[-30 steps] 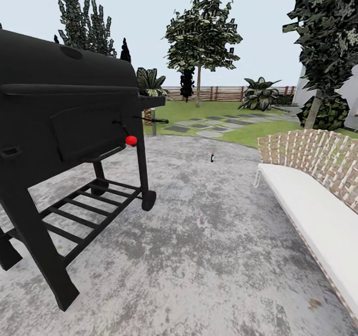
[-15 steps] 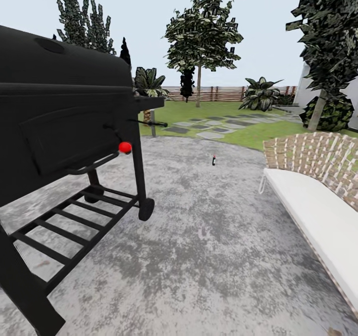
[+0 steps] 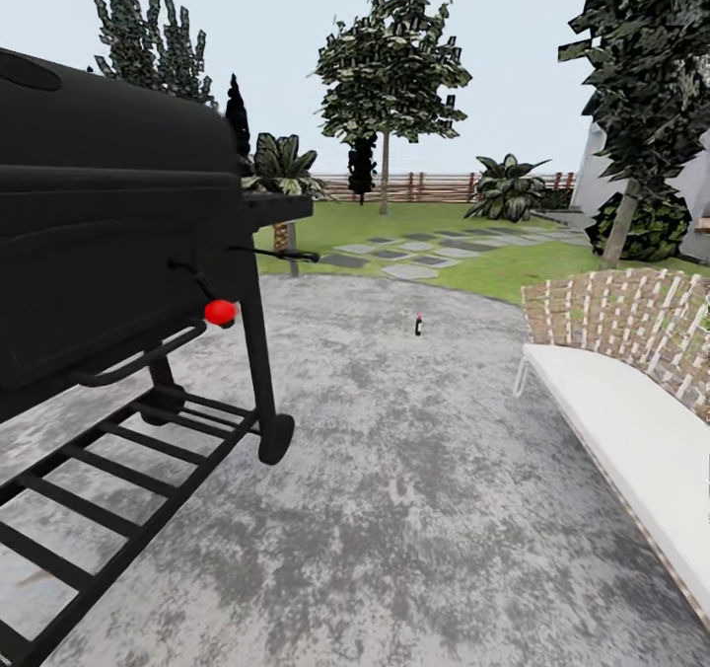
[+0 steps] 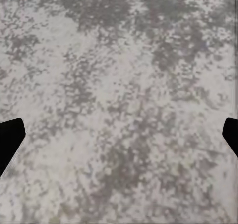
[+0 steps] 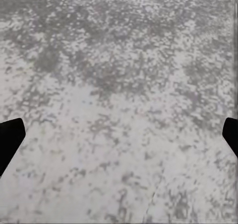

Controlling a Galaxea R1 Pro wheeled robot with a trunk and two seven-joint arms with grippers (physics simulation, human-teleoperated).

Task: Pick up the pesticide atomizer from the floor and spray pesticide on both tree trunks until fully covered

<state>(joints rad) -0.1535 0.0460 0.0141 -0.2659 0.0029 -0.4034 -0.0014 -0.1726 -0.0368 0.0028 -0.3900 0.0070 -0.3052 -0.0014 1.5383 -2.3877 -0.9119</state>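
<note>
Standing upright on the mottled grey paving (image 3: 414, 470), the pesticide atomizer (image 3: 418, 325) is showing as a small dark bottle with a reddish top, well ahead of the robot and near the far edge of the paved patch, just before the grass lawn (image 3: 493, 262). A large black barbecue grill (image 3: 108, 243) is crowding the near left, and a white-cushioned wicker bench (image 3: 621, 391) is running along the right. Beyond the lawn, one tree (image 3: 390, 65) with a thin bare trunk is rising in front of the wooden fence (image 3: 434, 186); a second tree trunk (image 3: 619, 228) is leaning up at the far right.

Both wrist views are looking down at bare paving. The left gripper (image 4: 119, 139) is showing dark fingertips at opposite edges of its view, spread wide with nothing between them, and the right gripper (image 5: 119, 139) is sitting the same way, wide apart and empty.

Judging by its size, the atomizer is probably going to be light and rigid, narrow and easy to tip, likely with a smooth body. Closing the fingers around the middle of the body, below the spray head, is looking like the safest hold, leaving the nozzle free.
</note>
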